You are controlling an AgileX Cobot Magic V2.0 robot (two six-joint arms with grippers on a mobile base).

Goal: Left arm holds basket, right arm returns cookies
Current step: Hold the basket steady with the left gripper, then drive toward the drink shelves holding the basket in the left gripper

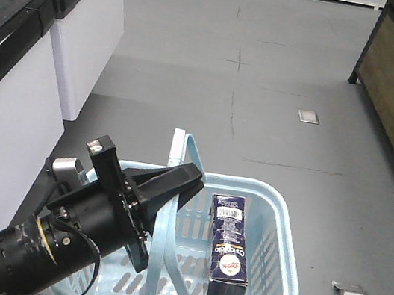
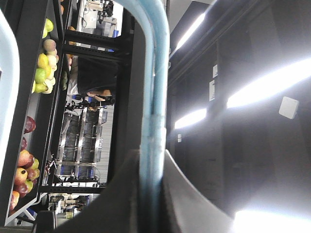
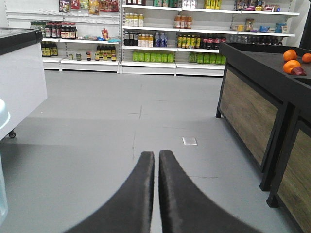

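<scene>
The left gripper [image 1: 185, 182] is clamped on a handle [image 1: 160, 240] of the blue basket [image 1: 288, 246]. The cookie box [image 1: 229, 248] is inside the basket, near its right wall. The right gripper [image 3: 156, 162] has its fingers together, with nothing between them

In your front view you count one light blue basket [image 1: 285, 242], one Chocofelo cookie box [image 1: 229, 248] standing in it, and one black arm [image 1: 52, 244] at 7 o'clock. Two white chest freezers [image 1: 79, 37] sit at 10 o'clock, and two floor sockets [image 1: 309, 116] at 2 and 4 o'clock.
</scene>
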